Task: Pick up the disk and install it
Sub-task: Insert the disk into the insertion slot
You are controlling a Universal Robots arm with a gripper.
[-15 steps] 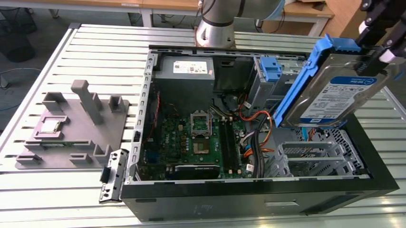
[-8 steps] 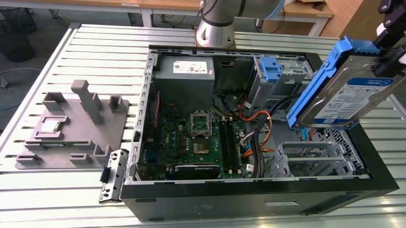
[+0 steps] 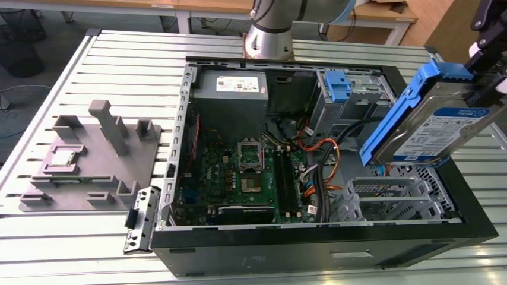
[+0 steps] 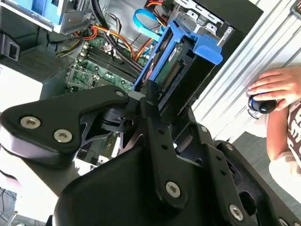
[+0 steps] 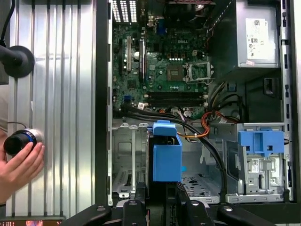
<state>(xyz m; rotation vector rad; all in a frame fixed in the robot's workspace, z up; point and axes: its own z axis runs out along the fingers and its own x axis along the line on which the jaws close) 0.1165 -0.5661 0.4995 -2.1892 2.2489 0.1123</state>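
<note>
I watch over a ribbed aluminium table (image 3: 119, 59) whose long slots run across the exterior view. Its pale metal catches an even, bright light with a soft sheen. Beyond its far edge, along the top of the frame, stand two wooden desks: one (image 3: 210, 6) at top centre on white legs (image 3: 184, 24), another (image 3: 388, 15) toward the upper right. A light wooden panel (image 3: 440, 27) stands in the upper right corner. In the upper left I make out grey floor (image 3: 59, 32), a dark bin-like shape (image 3: 18, 56), and a thin cable (image 3: 6, 98) at the left edge.
</note>
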